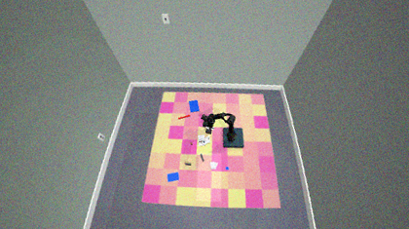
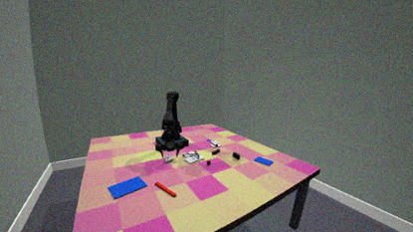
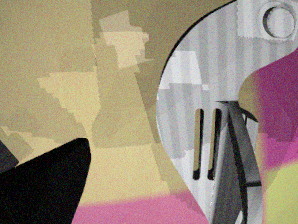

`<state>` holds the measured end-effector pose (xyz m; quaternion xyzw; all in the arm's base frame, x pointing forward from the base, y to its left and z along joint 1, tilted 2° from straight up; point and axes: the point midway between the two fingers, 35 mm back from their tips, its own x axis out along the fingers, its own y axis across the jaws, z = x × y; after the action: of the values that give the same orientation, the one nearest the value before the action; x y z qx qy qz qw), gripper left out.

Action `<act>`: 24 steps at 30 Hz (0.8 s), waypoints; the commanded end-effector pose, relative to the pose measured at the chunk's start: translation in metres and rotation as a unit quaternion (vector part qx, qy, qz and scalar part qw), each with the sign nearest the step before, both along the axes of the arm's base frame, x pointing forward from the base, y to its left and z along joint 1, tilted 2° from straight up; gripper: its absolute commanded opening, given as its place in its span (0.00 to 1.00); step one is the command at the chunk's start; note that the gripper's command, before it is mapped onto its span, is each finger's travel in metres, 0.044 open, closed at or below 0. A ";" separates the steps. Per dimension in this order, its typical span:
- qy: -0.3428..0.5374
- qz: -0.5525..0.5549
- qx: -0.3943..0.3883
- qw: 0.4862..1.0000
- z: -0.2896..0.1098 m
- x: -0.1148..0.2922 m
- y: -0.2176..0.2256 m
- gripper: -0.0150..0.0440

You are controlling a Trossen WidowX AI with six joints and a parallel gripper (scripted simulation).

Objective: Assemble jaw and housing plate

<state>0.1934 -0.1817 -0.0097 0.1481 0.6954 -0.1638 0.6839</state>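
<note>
The loose jaw point(image 3: 177, 115) point(image 2: 168, 159) is pale grey and curved, with two slots, a round hole and a dark-edged upright part. It lies on the table beside the base. My gripper point(image 2: 170, 155) point(image 1: 209, 131) is open and empty, low over the loose jaw. One black finger shows left of the jaw in the wrist view; the other cannot be made out. The white base point(image 2: 196, 159) point(image 1: 201, 138) carries dark parts; its pins and mounted jaw are too small to tell. A small white piece point(image 2: 215, 144) point(image 1: 214, 165), perhaps the housing plate, lies farther off.
A large blue pad point(image 1: 194, 106) point(image 2: 127, 187) and a red stick point(image 1: 184, 117) point(image 2: 165, 189) lie on one side. Another blue pad point(image 1: 172, 176) point(image 2: 263, 161), a dark bar point(image 1: 202, 158) point(image 2: 215, 152) and a black block point(image 1: 187, 163) point(image 2: 236, 155) lie past the base.
</note>
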 end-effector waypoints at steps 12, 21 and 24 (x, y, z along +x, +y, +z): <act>0.000 0.000 0.000 1.000 0.000 0.000 0.000 0.60; 0.000 0.000 0.000 1.000 0.000 0.000 0.000 0.48; 0.000 0.000 0.000 1.000 0.000 0.000 0.000 0.48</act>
<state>0.1929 -0.1823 -0.0097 0.1468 0.6962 -0.1657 0.6829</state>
